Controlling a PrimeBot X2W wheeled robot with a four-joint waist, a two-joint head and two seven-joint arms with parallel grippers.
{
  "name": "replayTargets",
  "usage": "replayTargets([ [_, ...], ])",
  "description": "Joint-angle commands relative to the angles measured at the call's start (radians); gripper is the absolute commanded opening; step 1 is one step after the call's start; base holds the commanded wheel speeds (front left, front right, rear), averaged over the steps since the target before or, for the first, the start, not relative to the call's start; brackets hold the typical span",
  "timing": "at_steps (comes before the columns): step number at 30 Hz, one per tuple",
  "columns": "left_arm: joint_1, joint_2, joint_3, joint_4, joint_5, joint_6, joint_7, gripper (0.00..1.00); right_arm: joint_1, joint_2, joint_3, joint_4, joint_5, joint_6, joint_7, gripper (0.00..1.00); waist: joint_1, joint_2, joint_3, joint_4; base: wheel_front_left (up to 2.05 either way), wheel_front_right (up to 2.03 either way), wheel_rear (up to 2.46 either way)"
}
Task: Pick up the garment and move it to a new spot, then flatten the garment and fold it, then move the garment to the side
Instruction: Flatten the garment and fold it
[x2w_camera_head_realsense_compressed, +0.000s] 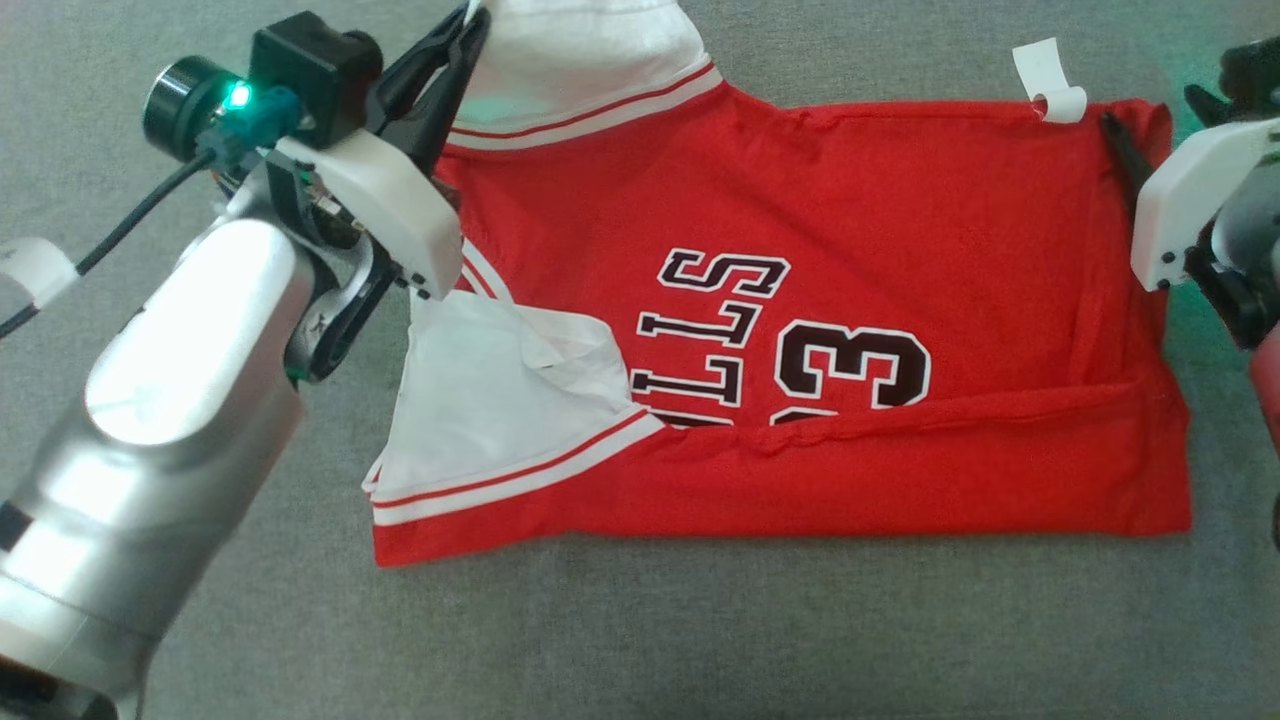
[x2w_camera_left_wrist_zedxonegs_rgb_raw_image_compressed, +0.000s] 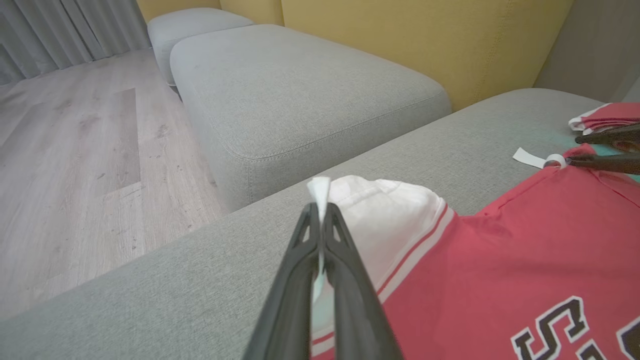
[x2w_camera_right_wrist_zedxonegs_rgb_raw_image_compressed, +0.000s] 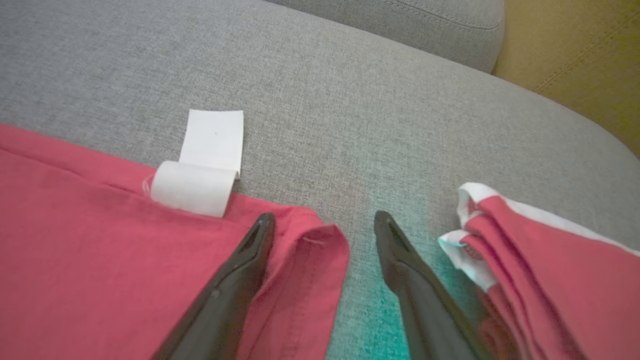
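Note:
The garment (x2w_camera_head_realsense_compressed: 850, 300), a red jersey with white sleeves and dark lettering, lies spread on the grey cushion (x2w_camera_head_realsense_compressed: 700, 640), its lower edge folded up. My left gripper (x2w_camera_head_realsense_compressed: 470, 30) is shut on the far white sleeve (x2w_camera_head_realsense_compressed: 590, 50) at its edge. In the left wrist view the fingers (x2w_camera_left_wrist_zedxonegs_rgb_raw_image_compressed: 345, 270) pinch that white cloth (x2w_camera_left_wrist_zedxonegs_rgb_raw_image_compressed: 385, 220) a little above the cushion. My right gripper (x2w_camera_right_wrist_zedxonegs_rgb_raw_image_compressed: 325, 225) stands open at the garment's (x2w_camera_right_wrist_zedxonegs_rgb_raw_image_compressed: 100, 240) far right corner, one finger on the red hem and the other on bare cushion. A white tag (x2w_camera_right_wrist_zedxonegs_rgb_raw_image_compressed: 200, 165) curls off the hem beside it.
A second red and white cloth (x2w_camera_right_wrist_zedxonegs_rgb_raw_image_compressed: 550, 260) lies folded just right of my right gripper. Beyond the cushion's edge stand a grey ottoman (x2w_camera_left_wrist_zedxonegs_rgb_raw_image_compressed: 300, 90), a wooden floor (x2w_camera_left_wrist_zedxonegs_rgb_raw_image_compressed: 75, 150) and a yellow backrest (x2w_camera_left_wrist_zedxonegs_rgb_raw_image_compressed: 425, 35). A white strip (x2w_camera_head_realsense_compressed: 35, 270) lies at the far left.

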Motion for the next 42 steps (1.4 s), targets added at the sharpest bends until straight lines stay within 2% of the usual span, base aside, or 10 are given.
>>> replayTargets([
  [1, -0.021, 0.042, 0.043, -0.032, -0.002, 0.009, 0.005, 0.00, -0.008, -0.014, 0.024, -0.010, 0.013, -0.001, -0.001, 0.95, 0.0000, 0.0000, 0.003, -0.001, 0.00, 0.00, 0.00],
  [2, -0.021, 0.043, 0.044, -0.032, -0.002, 0.012, 0.007, 0.00, -0.011, -0.013, 0.039, -0.006, 0.023, -0.001, 0.004, 0.37, 0.0000, 0.0000, 0.004, -0.002, 0.00, 0.00, 0.00],
  [3, -0.022, 0.044, 0.044, -0.031, -0.003, 0.015, 0.008, 0.00, -0.014, -0.013, 0.052, -0.004, 0.036, -0.001, 0.005, 0.00, 0.0000, 0.0000, 0.006, -0.002, 0.00, 0.00, 0.00],
  [11, -0.060, 0.064, 0.067, 0.020, 0.020, 0.053, -0.018, 0.00, -0.081, -0.024, 0.083, -0.017, 0.133, -0.001, -0.052, 0.00, 0.0000, 0.0000, 0.021, -0.012, 0.00, 0.00, 0.00],
  [17, -0.141, 0.078, 0.069, 0.081, 0.077, 0.056, -0.085, 0.00, -0.150, -0.016, 0.067, -0.055, 0.226, -0.001, -0.112, 0.00, 0.0000, 0.0000, 0.038, -0.021, 0.00, 0.00, 0.00],
  [23, -0.264, 0.062, 0.066, 0.193, 0.136, 0.060, -0.166, 0.00, -0.237, -0.006, 0.053, -0.061, 0.289, -0.001, -0.190, 0.00, 0.0000, 0.0000, 0.060, -0.034, 0.00, 0.00, 0.00],
  [30, -0.384, 0.015, 0.074, 0.337, 0.186, 0.101, -0.304, 0.00, -0.296, 0.018, 0.073, -0.031, 0.357, -0.001, -0.268, 0.00, 0.0000, 0.0000, 0.070, -0.039, 0.00, 0.00, 0.00],
  [32, -0.395, -0.002, 0.069, 0.373, 0.187, 0.098, -0.326, 0.00, -0.294, 0.015, 0.087, -0.025, 0.376, -0.001, -0.282, 0.00, 0.0000, 0.0000, 0.069, -0.036, 0.00, 0.00, 0.00],
  [37, -0.363, -0.026, 0.041, 0.438, 0.181, 0.056, -0.353, 0.00, -0.254, -0.015, 0.143, -0.022, 0.426, -0.001, -0.291, 0.00, 0.0000, 0.0000, 0.044, -0.021, 0.00, 0.00, 0.00],
  [42, -0.278, -0.023, 0.017, 0.451, 0.162, 0.016, -0.361, 0.00, -0.180, -0.067, 0.210, -0.051, 0.498, -0.001, -0.274, 0.00, 0.0000, 0.0000, -0.008, -0.004, 0.00, 0.00, 0.00],
])
